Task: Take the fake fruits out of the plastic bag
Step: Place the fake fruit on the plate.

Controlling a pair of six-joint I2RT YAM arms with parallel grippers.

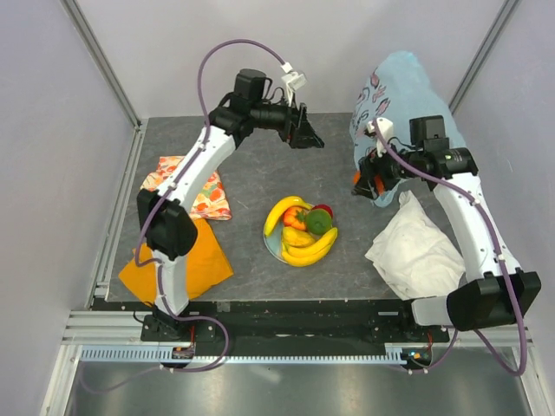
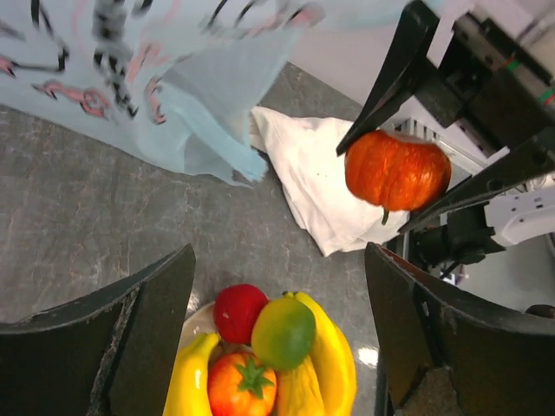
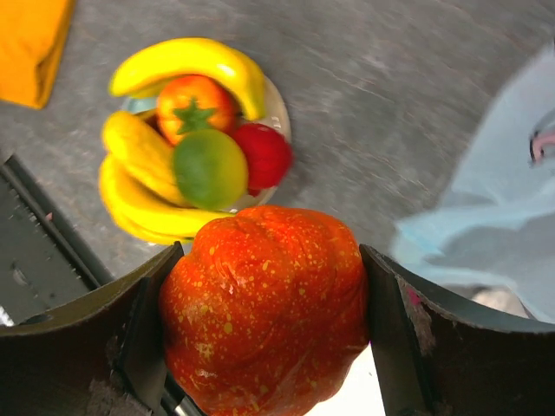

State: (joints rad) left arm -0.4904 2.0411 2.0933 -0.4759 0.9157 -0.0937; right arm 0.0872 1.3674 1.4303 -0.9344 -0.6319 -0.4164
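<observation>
Pumpkin (image 3: 264,321) is clamped in the right gripper (image 1: 368,180), beside the bag (image 1: 395,91). Left gripper (image 1: 305,134) hangs wide open, empty. Other fruits (image 1: 299,230) fill a plate (image 3: 284,130).

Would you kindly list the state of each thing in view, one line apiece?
Left tool: open, holding nothing.
Right tool: shut on the orange pumpkin, held off the table.
Plastic bag: slack, crumpled, held by neither tool.
Plate: heaped with fake fruits.
White cloth: crumpled.
Patterned cloth: folded.
Orange cloth: lying flat.
</observation>
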